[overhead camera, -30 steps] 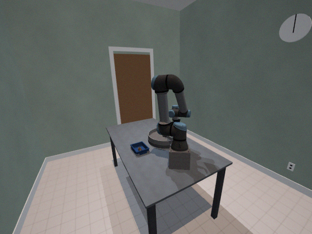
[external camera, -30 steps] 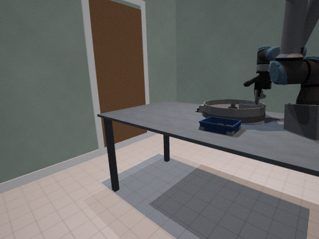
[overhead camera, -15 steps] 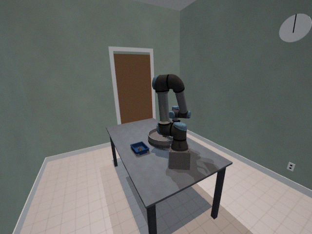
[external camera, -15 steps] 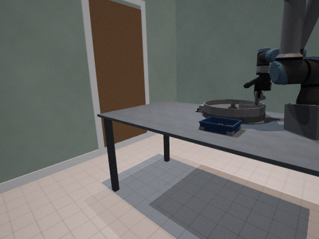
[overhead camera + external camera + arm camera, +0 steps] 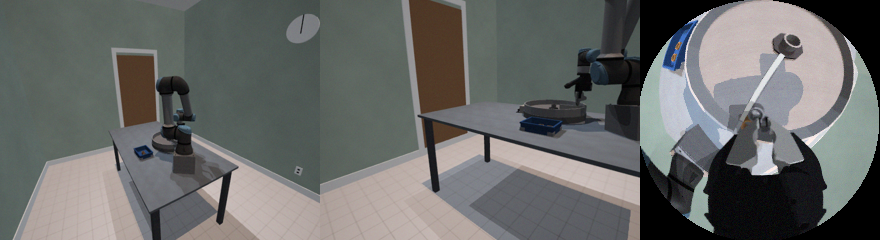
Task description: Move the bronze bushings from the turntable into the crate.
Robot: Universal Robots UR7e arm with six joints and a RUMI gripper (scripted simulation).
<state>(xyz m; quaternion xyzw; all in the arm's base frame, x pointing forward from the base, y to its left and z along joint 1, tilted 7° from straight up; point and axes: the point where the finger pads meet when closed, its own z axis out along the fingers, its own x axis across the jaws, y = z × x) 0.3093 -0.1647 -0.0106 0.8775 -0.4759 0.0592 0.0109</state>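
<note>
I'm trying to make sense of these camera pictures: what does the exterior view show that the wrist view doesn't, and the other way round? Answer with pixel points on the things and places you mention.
Only the exterior view: the brown door (image 5: 438, 67) and the table's dark legs (image 5: 431, 155) (image 5: 487, 148).

Only the wrist view: a bronze-coloured piece (image 5: 745, 122) inside the turntable, close by the pincer (image 5: 762, 117) (image 5: 577, 103).

Both: the round turntable (image 5: 552, 112) (image 5: 694, 65), its raised centre hub (image 5: 553, 106) (image 5: 788, 46), and the blue crate (image 5: 535, 129) (image 5: 687, 41) with bronze-coloured pieces in it, as well as the pincer.

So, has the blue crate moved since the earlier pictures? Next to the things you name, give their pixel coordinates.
No, the blue crate (image 5: 146, 156) (image 5: 537, 130) (image 5: 683, 36) sits in the same spot beside the turntable (image 5: 162, 147) (image 5: 552, 113) (image 5: 693, 60) in both outside views.
</note>
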